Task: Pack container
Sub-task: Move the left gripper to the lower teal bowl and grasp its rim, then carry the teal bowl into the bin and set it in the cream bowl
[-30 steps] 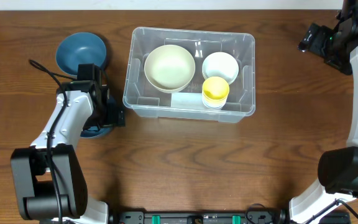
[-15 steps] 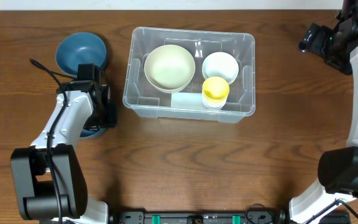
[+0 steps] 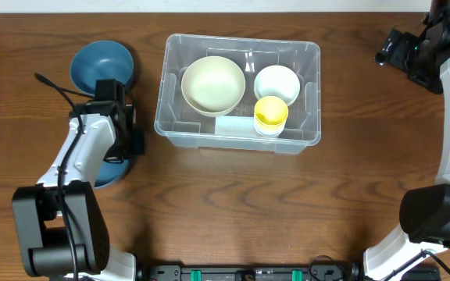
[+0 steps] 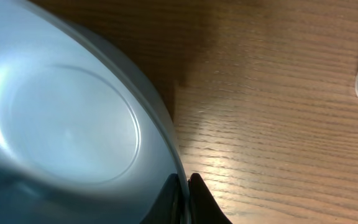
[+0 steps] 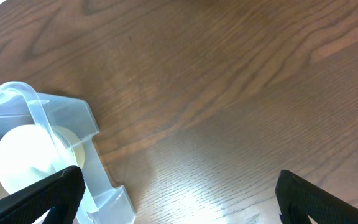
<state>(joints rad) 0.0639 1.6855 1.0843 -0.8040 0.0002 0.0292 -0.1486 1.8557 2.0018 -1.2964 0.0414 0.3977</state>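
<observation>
The container (image 3: 312, 100) is a large clear bin at the table's centre, holding a cream bowl (image 3: 213, 84), a white bowl (image 3: 276, 83) and a yellow cup (image 3: 271, 112). Left of it, my left gripper (image 3: 133, 145) is shut on the rim of a blue bowl (image 3: 105, 173) that lies mostly under the arm. In the left wrist view the two fingers of the left gripper (image 4: 187, 182) pinch the blue bowl's (image 4: 67, 130) edge. My right gripper (image 3: 389, 51) hangs open at the far right, and in its wrist view the right gripper (image 5: 180, 180) holds nothing, with the container's (image 5: 67, 118) corner at left.
A second blue bowl (image 3: 102, 66) sits at the back left, just beyond the left arm. A black cable (image 3: 57, 86) runs along the left arm. The right arm's base (image 3: 436, 215) stands at the front right.
My left gripper has gone from open to shut on the blue bowl's rim, and the bowl has shifted a little toward the front. The right arm has not moved.
</observation>
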